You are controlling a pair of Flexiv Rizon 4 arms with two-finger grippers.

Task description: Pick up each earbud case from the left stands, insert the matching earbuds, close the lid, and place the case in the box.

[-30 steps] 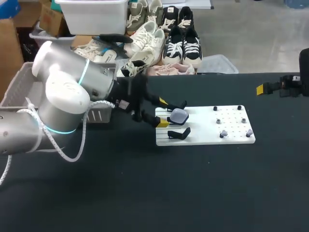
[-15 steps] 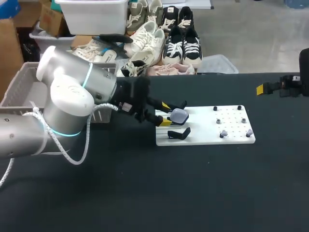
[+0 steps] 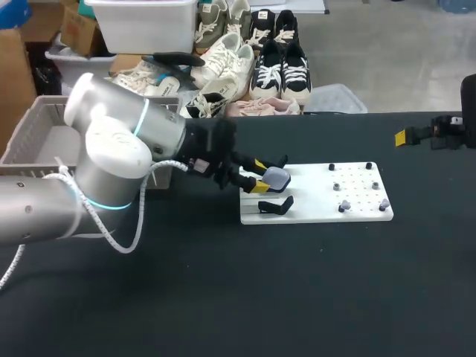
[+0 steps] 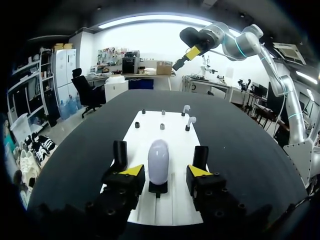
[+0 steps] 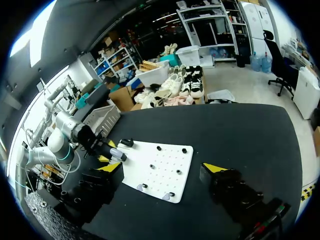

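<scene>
At the middle stand: left gripper now straddles the earbud case.

Farthest left, the basket (image 3: 22, 141) shows no case in the part the arm leaves visible. Over the last second the left gripper (image 3: 259, 175) has slid forward, so its jaws, part open, now stand on either side of the case (image 4: 158, 161) without touching it; the pick looks ready to close. The case sits upright on its black stand (image 4: 159, 188) at the near end of the white board (image 3: 312, 212), with the earbuds (image 4: 190, 120) on pegs further along. Far right, the right gripper (image 5: 162, 170) hangs well apart, jaws wide and holding nothing.
</scene>
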